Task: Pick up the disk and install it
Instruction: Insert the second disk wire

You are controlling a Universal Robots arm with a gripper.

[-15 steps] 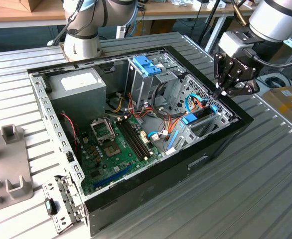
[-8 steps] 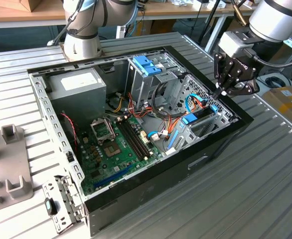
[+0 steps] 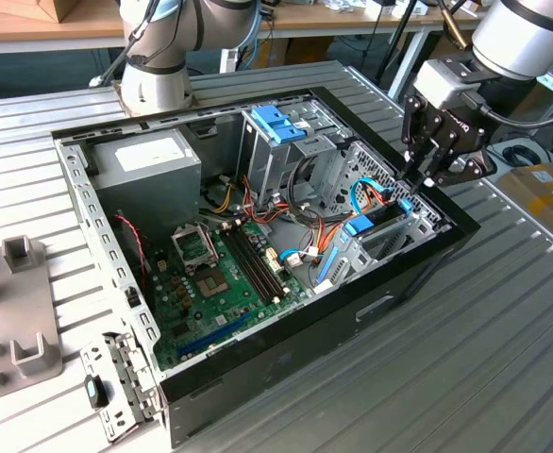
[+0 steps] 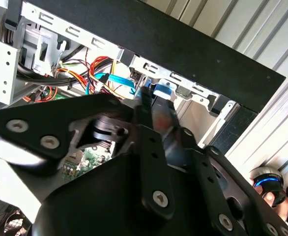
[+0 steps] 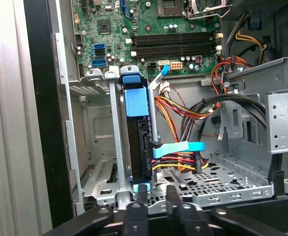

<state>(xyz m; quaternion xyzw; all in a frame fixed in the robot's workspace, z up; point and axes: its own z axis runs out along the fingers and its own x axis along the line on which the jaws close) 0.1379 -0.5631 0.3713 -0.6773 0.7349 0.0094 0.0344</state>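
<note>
1. Black linkage of my jaws [image 5: 156, 199] sits closest in the first wrist view, at six o'clock, just over the near end of the disk [image 5: 136, 142].
2. My jaws are not clenched on that end, merely poised over it; the tips merge with the blue carrier clip there.
3. Standing on edge, the disk sits in the metal drive bay [image 5: 114, 162] of the open computer case [image 3: 418, 274], blue carrier frame uppermost. I judge it rides upright because the bay's rails only accept it that way.
4. From the exterior view, my jaws [image 3: 418, 175] hang over the case's three o'clock corner, with the disk [image 3: 376, 222] directly below.
5. Beyond the bay lie the motherboard [image 5: 154, 29] and a bundle of power cables [image 5: 183, 110], beside the bay and off the disk.
</note>
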